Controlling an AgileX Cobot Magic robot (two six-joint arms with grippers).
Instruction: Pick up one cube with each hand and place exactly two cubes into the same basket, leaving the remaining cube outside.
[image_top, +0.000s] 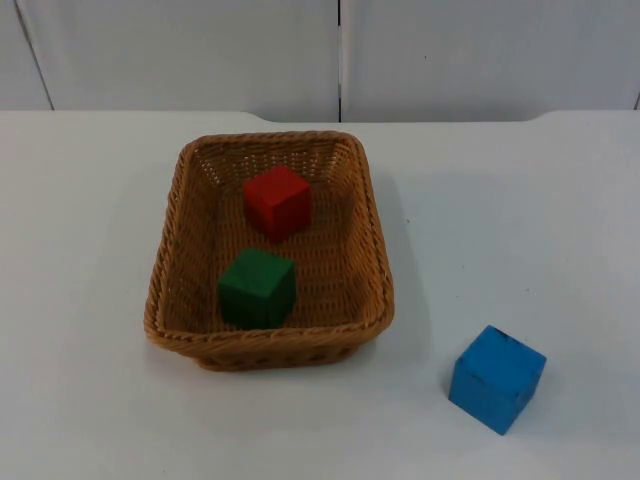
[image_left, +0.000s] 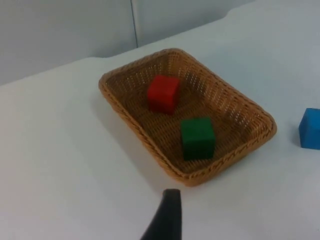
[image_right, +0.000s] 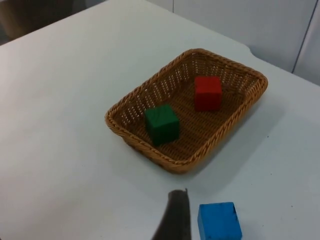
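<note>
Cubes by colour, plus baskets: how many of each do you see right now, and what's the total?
Red cube: 1, in the basket
Green cube: 1, in the basket
Blue cube: 1, on the table beside the basket
Basket: 1
Total: 4 things, 3 cubes and 1 basket
</note>
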